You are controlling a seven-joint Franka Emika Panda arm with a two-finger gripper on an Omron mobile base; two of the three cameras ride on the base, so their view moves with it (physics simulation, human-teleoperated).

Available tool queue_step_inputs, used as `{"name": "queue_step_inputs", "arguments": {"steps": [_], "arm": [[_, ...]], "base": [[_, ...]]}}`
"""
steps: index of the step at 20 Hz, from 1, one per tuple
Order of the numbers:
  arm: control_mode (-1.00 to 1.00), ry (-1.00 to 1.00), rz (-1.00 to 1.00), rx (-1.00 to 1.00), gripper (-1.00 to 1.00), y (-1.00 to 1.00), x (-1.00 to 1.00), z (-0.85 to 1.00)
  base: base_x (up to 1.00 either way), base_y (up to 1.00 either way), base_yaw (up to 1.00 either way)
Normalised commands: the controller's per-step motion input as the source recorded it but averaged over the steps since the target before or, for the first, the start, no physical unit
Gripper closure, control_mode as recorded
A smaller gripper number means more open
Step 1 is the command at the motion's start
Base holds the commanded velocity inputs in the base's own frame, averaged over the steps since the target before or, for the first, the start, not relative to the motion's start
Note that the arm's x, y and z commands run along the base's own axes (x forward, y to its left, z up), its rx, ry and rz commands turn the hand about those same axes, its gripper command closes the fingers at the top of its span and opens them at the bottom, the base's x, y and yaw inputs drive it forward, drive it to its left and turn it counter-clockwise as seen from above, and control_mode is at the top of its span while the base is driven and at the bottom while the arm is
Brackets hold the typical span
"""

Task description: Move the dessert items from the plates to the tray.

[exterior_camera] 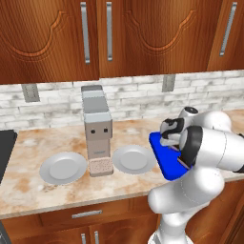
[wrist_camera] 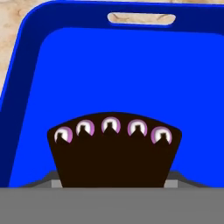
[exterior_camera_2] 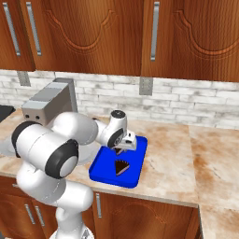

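Fingers low over tray, holding cake slice.

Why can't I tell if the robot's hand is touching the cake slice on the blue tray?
Cannot tell. In the hand view the cake slice over the tray hides the fingertips; in the right base view the gripper covers it.

Evenly and brightly lit, rendered, with no glare and no blur anywhere. Faint soft shading under the plates at lower left of the left base view. Sharp to every edge, no bending at corners. Flat saturated blue on the tray, without highlights.
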Motion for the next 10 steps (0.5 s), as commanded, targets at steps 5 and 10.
{"name": "queue_step_inputs", "arguments": {"steps": [5,10], "arm": [[-1.00,0.00,0.00,0.00,1.00,0.00,0.00,-0.16],[-1.00,0.00,0.00,0.00,1.00,0.00,0.00,-0.16]], "base": [[0.00,0.00,0.00],[0.00,0.00,0.00]]}}
